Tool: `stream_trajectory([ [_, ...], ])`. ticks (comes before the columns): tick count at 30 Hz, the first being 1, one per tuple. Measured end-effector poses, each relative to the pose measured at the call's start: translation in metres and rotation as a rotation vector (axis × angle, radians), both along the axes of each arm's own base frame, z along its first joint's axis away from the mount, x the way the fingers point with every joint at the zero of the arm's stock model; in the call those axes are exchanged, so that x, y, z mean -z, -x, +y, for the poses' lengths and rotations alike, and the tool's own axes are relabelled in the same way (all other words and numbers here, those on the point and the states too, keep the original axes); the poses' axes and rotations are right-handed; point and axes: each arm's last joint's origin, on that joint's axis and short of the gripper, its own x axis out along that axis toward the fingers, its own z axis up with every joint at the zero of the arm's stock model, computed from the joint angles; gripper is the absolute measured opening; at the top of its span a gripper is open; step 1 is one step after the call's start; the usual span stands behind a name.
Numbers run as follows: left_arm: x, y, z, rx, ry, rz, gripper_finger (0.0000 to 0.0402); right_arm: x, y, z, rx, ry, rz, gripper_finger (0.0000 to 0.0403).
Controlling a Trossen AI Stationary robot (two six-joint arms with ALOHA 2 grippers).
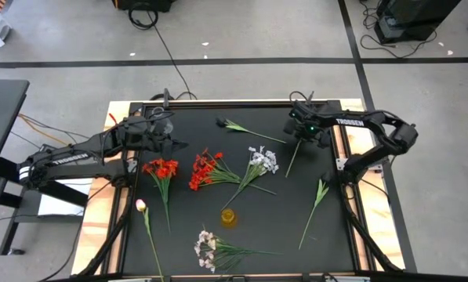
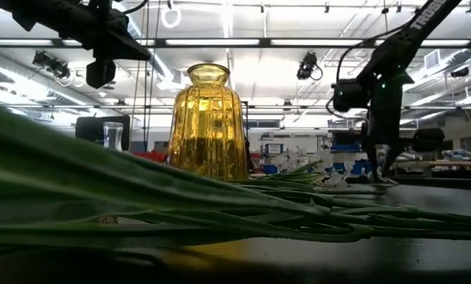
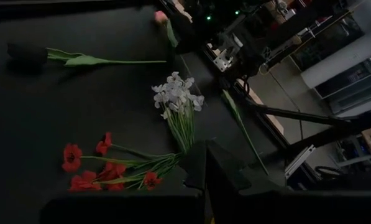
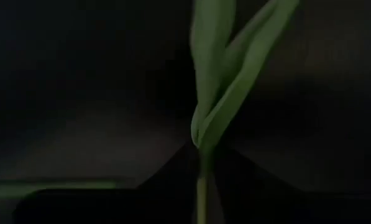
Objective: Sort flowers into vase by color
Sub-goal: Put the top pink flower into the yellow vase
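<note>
My right gripper [image 1: 302,139] [image 2: 383,173] stands at the mat's far right, pointing down, shut on a pale pink tulip [image 3: 161,17]. The tulip's thin stem [image 1: 293,160] trails from it toward the near edge. My left gripper [image 1: 173,143] [image 2: 101,72] hangs high above the mat's far left, touching nothing. The amber glass vase [image 1: 228,217] [image 2: 209,122] stands upright near the mat's middle. Lying flat are red clusters [image 1: 161,168] [image 1: 205,169], white sprays [image 1: 262,160] [image 1: 208,249] and a second pink tulip [image 1: 141,206]. My right gripper pinches the tulip's green stem [image 4: 201,163] just below where its leaves [image 4: 225,93] split off, the dark fingers [image 4: 163,177] closing on it from both sides. It comes from above, pointing down, with the fingertips at mat level. I cannot tell whether the stem is lifted.
A green stem with a dark head [image 1: 237,125] lies by the far edge. A leafy stem [image 1: 316,202] with a dark head lies at the right. The near white spray's stems [image 2: 219,209] fill the low view's foreground. Wooden table borders [image 1: 100,219] flank the black mat.
</note>
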Motion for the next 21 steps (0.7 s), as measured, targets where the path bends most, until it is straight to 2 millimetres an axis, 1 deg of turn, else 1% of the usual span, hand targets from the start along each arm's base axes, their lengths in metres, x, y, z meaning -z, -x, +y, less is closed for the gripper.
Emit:
stream_trajectory([
  [6,0.0,0.0,0.0,-0.006,-0.005,0.001,0.0011,-0.018,-0.004,0.011,-0.011,0.081,-0.047,0.0034],
  [10,0.0,0.0,0.0,-0.006,-0.004,0.0,0.0011,-0.03,-0.007,0.022,-0.024,0.149,-0.07,0.0027],
  [16,0.0,0.0,0.0,-0.006,-0.004,-0.001,0.0011,-0.041,-0.014,0.033,-0.048,0.225,-0.119,0.0026],
  [21,-0.002,-0.001,0.0,-0.007,-0.004,-0.019,0.0011,-0.047,-0.028,0.037,-0.115,0.294,-0.213,0.0025],
])
